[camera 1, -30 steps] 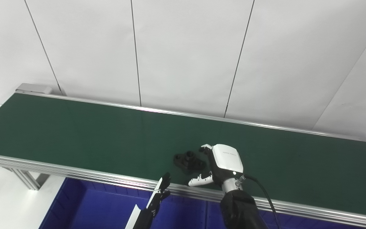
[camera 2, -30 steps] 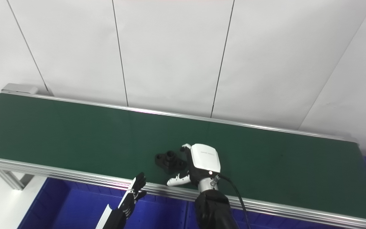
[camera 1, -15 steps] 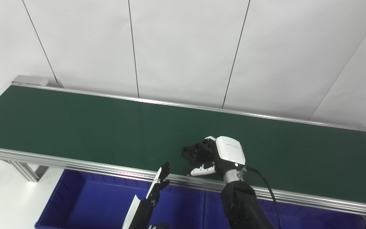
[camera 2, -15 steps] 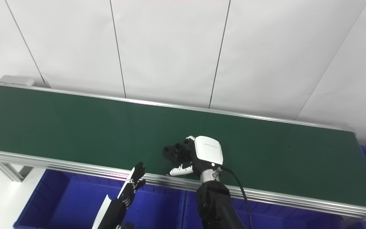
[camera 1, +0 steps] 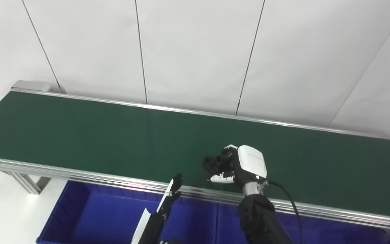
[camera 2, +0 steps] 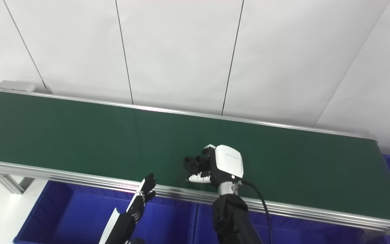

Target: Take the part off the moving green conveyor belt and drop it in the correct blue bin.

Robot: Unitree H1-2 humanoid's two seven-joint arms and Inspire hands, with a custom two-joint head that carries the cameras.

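One black part [camera 1: 215, 164] is sitting on your green conveyor belt [camera 1: 80, 135], and your right hand [camera 1: 240, 166] is closing its fingers around it. Your left hand [camera 1: 172, 193] is hovering with fingers extended, holding nothing, above the blue bin [camera 1: 90, 217] just beside the belt's near rail.

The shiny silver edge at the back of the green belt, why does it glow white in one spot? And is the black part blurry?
Left eye view: room light glares off the back rail, washing one stretch white. Right eye view: the same glare sits on the rail near the middle. Both views: the black part is dark against the green belt, so its details are hard to see inside the right robot hand.
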